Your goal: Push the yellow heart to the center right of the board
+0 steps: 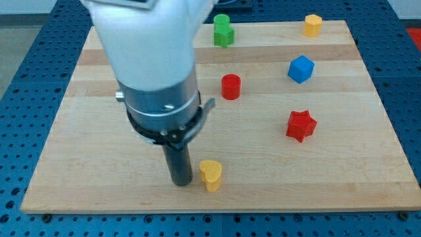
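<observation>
Robotics lab bench setup. Light wooden board (217,125) sits on a blue perforated metal table (20,131) with a regular hole grid, typical lab breadboard surface. White and grey robot arm housing (148,59) hangs over the board. Small coloured plastic blocks scattered as test props.

The arm reaches down over the view's left half of the wooden worktop (99,164), and its dark rod ends with my tip (182,184) just to the left of the yellow heart (211,175), near the view's bottom edge; they do not touch. Further right sits a red star (301,125), and above it a blue cube (301,69). A red cylinder (231,87) stands near the middle. Along the top edge are a green block (223,30) and a small yellow block (312,25) toward the right corner.
</observation>
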You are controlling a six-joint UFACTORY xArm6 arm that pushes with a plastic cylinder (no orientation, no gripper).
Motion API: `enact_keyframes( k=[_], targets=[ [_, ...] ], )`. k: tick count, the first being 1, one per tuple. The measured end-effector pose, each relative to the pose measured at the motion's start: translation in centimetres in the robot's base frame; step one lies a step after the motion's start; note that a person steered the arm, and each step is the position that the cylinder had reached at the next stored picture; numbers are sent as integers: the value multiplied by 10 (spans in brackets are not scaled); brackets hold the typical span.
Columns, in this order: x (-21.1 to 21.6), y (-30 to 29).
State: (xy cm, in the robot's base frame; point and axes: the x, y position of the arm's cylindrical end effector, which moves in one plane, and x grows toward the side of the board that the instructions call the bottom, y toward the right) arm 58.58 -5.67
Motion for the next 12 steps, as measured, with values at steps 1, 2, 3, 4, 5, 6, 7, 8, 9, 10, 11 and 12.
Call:
enact_keyframes(
  k=[1,2,3,4,5,6,7,8,9,10,11,12],
  targets=[
    [3,22],
    [1,47],
    [-1,63],
    [-4,79],
    [-7,100],
    [-9,123],
    [-12,150],
    [-18,173],
    [-12,161],
    [-7,124],
    [-35,126],
    [-43,148]
  ],
)
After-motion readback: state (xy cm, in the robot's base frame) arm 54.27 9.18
